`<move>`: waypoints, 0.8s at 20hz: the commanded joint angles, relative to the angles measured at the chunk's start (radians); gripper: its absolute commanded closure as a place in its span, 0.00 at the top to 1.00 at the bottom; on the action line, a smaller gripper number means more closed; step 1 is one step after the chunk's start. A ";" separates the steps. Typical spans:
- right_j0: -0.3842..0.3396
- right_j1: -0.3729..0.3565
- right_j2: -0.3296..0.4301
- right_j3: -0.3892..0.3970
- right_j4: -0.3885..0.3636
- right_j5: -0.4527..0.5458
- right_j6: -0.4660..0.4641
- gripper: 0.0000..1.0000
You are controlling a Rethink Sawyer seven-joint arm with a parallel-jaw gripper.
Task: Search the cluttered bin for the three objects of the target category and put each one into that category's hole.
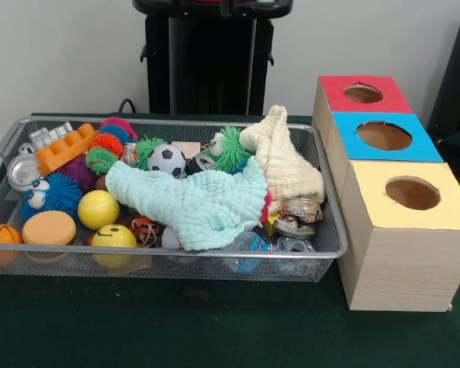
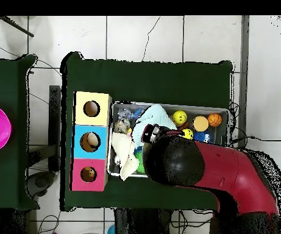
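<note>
On the green worktop (image 1: pixel 215 337), the front view shows a wire bin (image 1: pixel 330 230) packed with toys. At its left end lie a basketball (image 1: pixel 0 234), a peach disc (image 1: pixel 49 228) and a blue spiky ball (image 1: pixel 60 192) with eyes. Behind them an orange block (image 1: pixel 65 147) lies by the back rim. Just right of the disc sit a yellow ball (image 1: pixel 98 208) and, nearer the front rim, a smiley ball (image 1: pixel 113 236). Green, orange and pink spiky balls crowd the back, with a soccer ball (image 1: pixel 167 159) among them. A mint cloth (image 1: pixel 192 203) drapes over the middle of the heap, and a cream cloth (image 1: pixel 287 165) rises in a peak at the right end, touching it. Under the cream cloth, by the right rim, a small tin (image 1: pixel 299 215) shows.

Right of the bin, just beside it, stand three wooden boxes in a row running back: a yellow box (image 1: pixel 445 203) nearest, a blue box (image 1: pixel 414 149) in the middle and a red box (image 1: pixel 395 96) farthest, each with a round hole on top.

In the overhead view the red and black arm (image 2: pixel 228 173) covers the bin's far side. Its end effector (image 2: pixel 151 133) shows only as a small part over the mint cloth, and I cannot tell whether it is released or clenched.
</note>
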 commanded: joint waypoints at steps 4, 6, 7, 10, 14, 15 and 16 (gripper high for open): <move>-0.241 -0.054 0.293 0.118 0.002 -0.146 -0.396 1.00; -0.277 0.027 0.304 0.070 -0.059 -0.142 -0.364 1.00; -0.279 0.081 0.299 0.021 -0.095 -0.128 -0.353 1.00; -0.286 0.235 0.292 -0.130 -0.179 -0.103 -0.336 1.00; -0.269 0.353 0.284 -0.302 -0.237 -0.029 -0.334 1.00; -0.267 0.374 0.286 -0.334 -0.244 -0.013 -0.336 1.00; -0.264 0.394 0.287 -0.363 -0.251 0.004 -0.337 1.00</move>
